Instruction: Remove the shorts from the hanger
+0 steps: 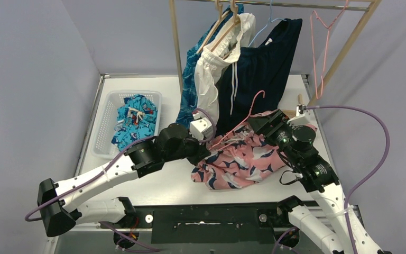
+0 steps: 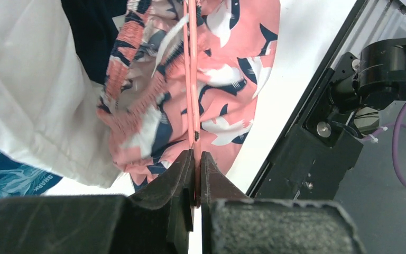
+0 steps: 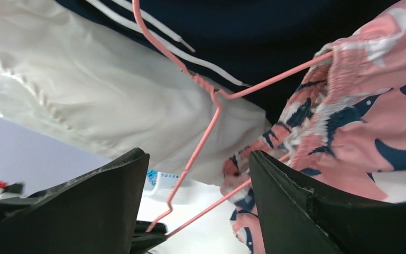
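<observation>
the left arm (image 1: 111,169) reaches from its base at the near left, low over the table (image 1: 169,182), with its forearm angled toward the middle and its wrist bent down. the left gripper (image 1: 207,148) is clenched: in its wrist view the fingers (image 2: 182,174) press together on the thin wire of the pink hanger (image 2: 193,84), which runs straight away from the fingertips across the pink shorts (image 2: 227,69).

the right arm (image 1: 317,174) rises from the near right and leans in toward the middle, its wrist tipped toward the left gripper. the right gripper (image 1: 255,127) is spread wide and grips nothing. in its wrist view the hanger's wire crosses the gap between the two fingers (image 3: 111,201) without touching either one that i can see.

the pink shorts lie bunched on the table between and just below the two grippers. their gathered waistband is up against the hanger, and one hanger arm runs into the fabric just beyond the right gripper's fingertips. the hanger's hook points up and away from both grippers, free of the rack (image 1: 175,37).

beyond the grippers, white shorts (image 1: 206,69), navy shorts (image 1: 264,58) and blue shorts (image 1: 189,84) hang from the rack, their hems near the left gripper's wrist. well left of the left gripper, teal shorts (image 1: 135,119) lie in a basket (image 1: 103,132).
</observation>
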